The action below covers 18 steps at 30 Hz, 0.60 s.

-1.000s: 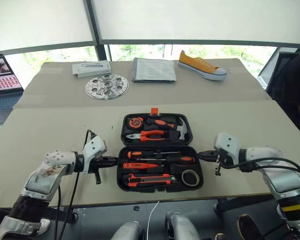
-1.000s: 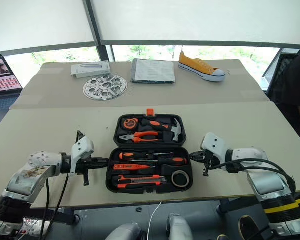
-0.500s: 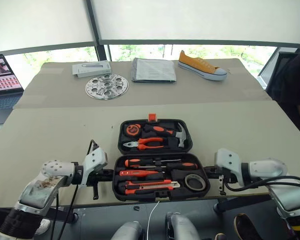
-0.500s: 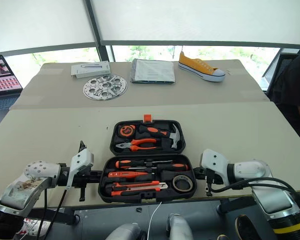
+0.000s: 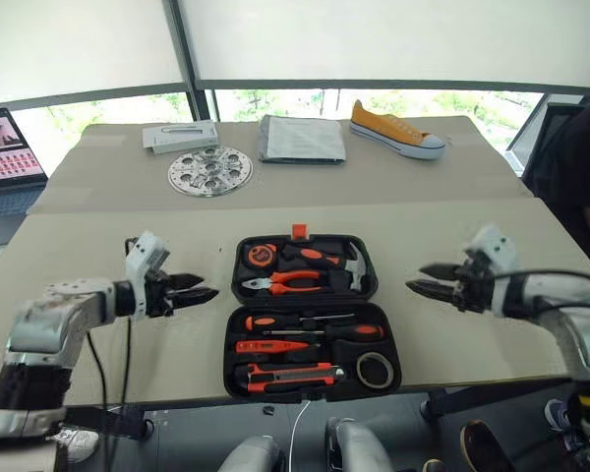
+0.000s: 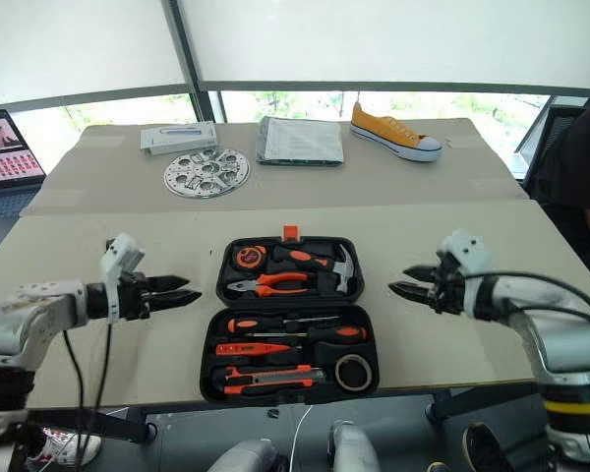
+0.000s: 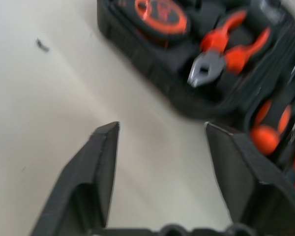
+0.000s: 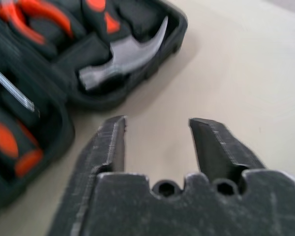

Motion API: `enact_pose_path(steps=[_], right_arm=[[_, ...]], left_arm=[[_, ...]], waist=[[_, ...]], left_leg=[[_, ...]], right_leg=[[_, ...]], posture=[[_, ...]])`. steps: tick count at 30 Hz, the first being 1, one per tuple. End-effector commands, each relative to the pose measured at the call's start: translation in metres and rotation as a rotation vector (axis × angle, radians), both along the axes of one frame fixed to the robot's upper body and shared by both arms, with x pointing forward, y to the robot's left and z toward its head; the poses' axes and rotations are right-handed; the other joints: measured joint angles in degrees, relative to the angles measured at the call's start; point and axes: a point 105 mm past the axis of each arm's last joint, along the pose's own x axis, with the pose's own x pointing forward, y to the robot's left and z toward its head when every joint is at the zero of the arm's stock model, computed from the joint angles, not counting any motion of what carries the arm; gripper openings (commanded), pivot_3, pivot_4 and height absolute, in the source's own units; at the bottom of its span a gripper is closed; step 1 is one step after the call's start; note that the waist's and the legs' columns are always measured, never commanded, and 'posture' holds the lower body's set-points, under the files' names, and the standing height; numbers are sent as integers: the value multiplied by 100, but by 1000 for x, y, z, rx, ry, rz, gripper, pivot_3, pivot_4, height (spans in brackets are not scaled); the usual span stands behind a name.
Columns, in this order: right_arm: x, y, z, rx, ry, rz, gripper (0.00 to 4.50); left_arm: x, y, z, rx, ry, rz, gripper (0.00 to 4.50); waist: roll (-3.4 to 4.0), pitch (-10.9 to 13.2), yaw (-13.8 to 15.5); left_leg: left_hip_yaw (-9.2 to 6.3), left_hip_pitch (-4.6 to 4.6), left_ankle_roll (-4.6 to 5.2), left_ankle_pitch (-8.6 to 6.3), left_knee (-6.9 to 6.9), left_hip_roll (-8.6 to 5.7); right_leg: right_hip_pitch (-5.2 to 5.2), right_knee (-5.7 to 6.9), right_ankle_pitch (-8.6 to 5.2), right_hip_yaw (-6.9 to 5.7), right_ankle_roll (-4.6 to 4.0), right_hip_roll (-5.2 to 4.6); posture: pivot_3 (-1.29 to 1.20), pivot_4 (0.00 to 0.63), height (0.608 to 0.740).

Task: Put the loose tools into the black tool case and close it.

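Note:
The black tool case (image 5: 308,300) lies open flat near the table's front edge. Its near half holds two long screwdrivers (image 5: 265,322) (image 5: 359,332), a small orange screwdriver (image 5: 272,346), a utility knife (image 5: 290,374) and a dark tape roll (image 5: 374,371). Pliers, a hammer and a tape measure sit in the far half. My left gripper (image 5: 205,286) hovers open to the left of the case, pointing at it; in the left wrist view the left gripper (image 7: 160,129) holds nothing. Right of the case my right gripper (image 5: 417,276) is also open and empty, as the right gripper (image 8: 157,120) shows.
At the back of the table lie a perforated metal disc (image 5: 209,169), a white box (image 5: 180,135), a grey folded packet (image 5: 302,137) and a yellow sneaker (image 5: 397,129). A laptop (image 5: 5,147) stands at the far left. A person in dark clothing (image 5: 575,157) is at the right edge.
Both grippers were shut and low beside the case's near half; they have risen, moved outward and opened. The case slid slightly toward the front edge.

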Motion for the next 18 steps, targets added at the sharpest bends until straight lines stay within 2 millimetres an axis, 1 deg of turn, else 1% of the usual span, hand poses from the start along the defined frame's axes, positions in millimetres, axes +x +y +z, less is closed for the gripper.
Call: enact_pose_path(steps=[1, 2, 6, 9, 12, 15, 16, 17, 18], right_arm=[[13, 19, 2, 65, 70, -15, 3966], [16, 23, 1, 71, 87, -22, 4251], [35, 38, -10, 79, 147, -67, 4251], [44, 39, -16, 60, 160, -98, 4251], [50, 37, -18, 76, 174, -124, 3525], [50, 39, -20, 71, 173, -114, 2501], [50, 39, -20, 71, 173, -111, 2193], [49, 41, -20, 78, 176, -105, 1748], [48, 42, -20, 78, 175, -97, 1448]], left_arm=[[14, -15, 9, -79, 64, 50, 4500], [17, -18, 9, -84, 74, 54, 4500], [30, -31, 0, -54, 81, 70, 4500], [39, -32, -5, -42, 84, 107, 4500], [37, -32, -8, -50, 93, 103, 3742], [34, -33, -12, -37, 94, 95, 2586], [33, -33, -13, -36, 96, 94, 2262], [33, -33, -13, -37, 96, 93, 1785], [32, -33, -13, -39, 96, 92, 1437]], waist=[[0, 0, -1], [0, 0, -5], [1, -1, -20], [1, -1, -22], [2, -2, -21], [2, -2, -24], [2, -2, -25], [3, -3, -25], [5, -5, -20]], left_leg=[[0, -9, 10, 6, 1, -5], [1, -9, 11, 6, 0, -6], [2, -11, 12, 7, -4, -10], [3, -13, 11, 7, -2, -10], [3, -12, 9, 8, 2, -10], [4, -11, 9, 8, 2, -10], [5, -11, 9, 8, 2, -10], [4, -11, 9, 8, 2, -10], [4, -10, 9, 8, 4, -10]], right_leg=[[-6, -2, 1, 0, 0, -3], [-8, -2, 1, 0, 0, -4], [-16, -2, 1, 1, -1, -4], [-22, 0, 2, 2, -2, -4], [-21, 5, 3, 2, -3, -3], [-21, 5, 3, 4, -3, -3], [-21, 6, 3, 4, -3, -3], [-20, 5, 3, 3, -3, -3], [-18, 5, 3, 3, -3, -3]], posture=[[0, 150, 740], [0, 150, 740], [0, 150, 740], [0, 150, 740], [0, 150, 740], [0, 150, 740], [0, 150, 740], [0, 150, 740], [0, 150, 740]])
